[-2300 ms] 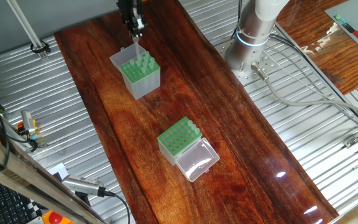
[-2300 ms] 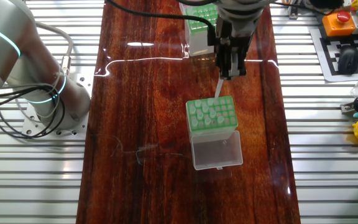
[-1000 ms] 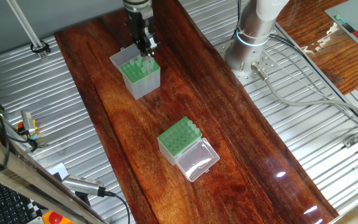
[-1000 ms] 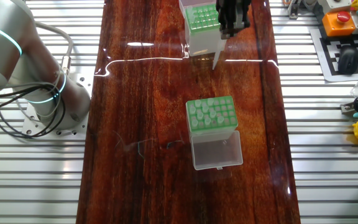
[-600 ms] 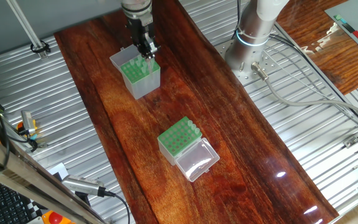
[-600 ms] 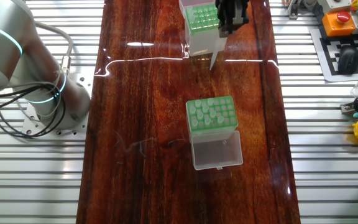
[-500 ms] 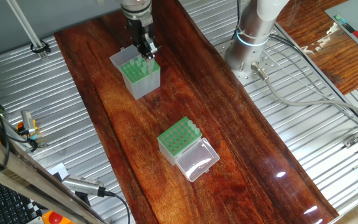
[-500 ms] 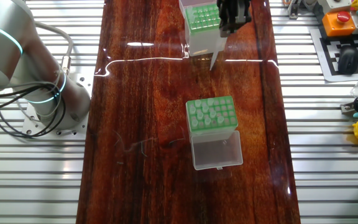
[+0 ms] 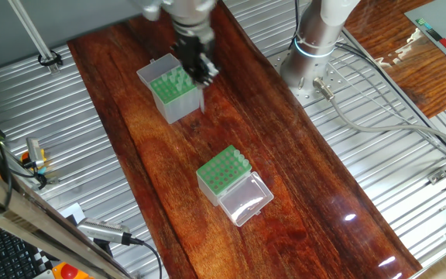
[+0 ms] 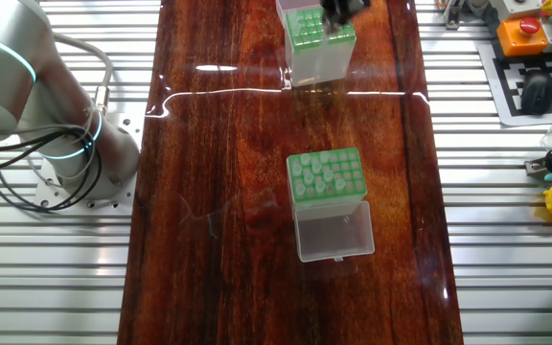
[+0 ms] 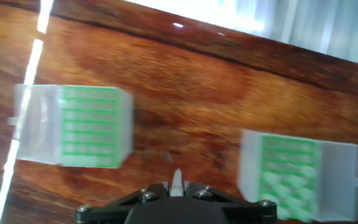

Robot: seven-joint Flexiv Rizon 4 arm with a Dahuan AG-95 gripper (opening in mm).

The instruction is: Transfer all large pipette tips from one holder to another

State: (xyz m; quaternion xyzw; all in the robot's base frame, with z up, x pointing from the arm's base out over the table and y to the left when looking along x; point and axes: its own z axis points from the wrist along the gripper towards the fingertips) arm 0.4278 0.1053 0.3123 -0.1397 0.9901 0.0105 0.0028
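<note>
A dark, glossy wooden surface [image 9: 285, 155] is being shown, streaked with grain and catching bright reflections. Two box-shaped holders are being carried on it, well apart. The taller holder [image 9: 170, 94] is being seen with cloudy grey translucent sides and a green top plate dotted with round holes. The shorter holder [image 9: 221, 174] is being seen with a similar green plate, and its clear lid [image 9: 245, 200] is being left hinged open, lying flat beside it.

Compared with half a second ago, the tool [image 9: 201, 75] is being found shifted off the taller holder's plate to the side nearer the arm's base, and it is being blurred by motion. In the other fixed view the tool [image 10: 336, 10] is now being cut off by the top edge, and the cone that was hanging below it is being seen only faintly there.

In the hand view the tool [image 11: 176, 190] is being kept clenched on a large pipette tip [image 11: 177, 178], a slim pale cone pointing away from the camera above bare wood between the two holders. Several holes of the shorter holder [image 10: 326, 177] are being filled by pale tips [image 10: 312, 172]; pale tips are being seen in the taller holder too.
</note>
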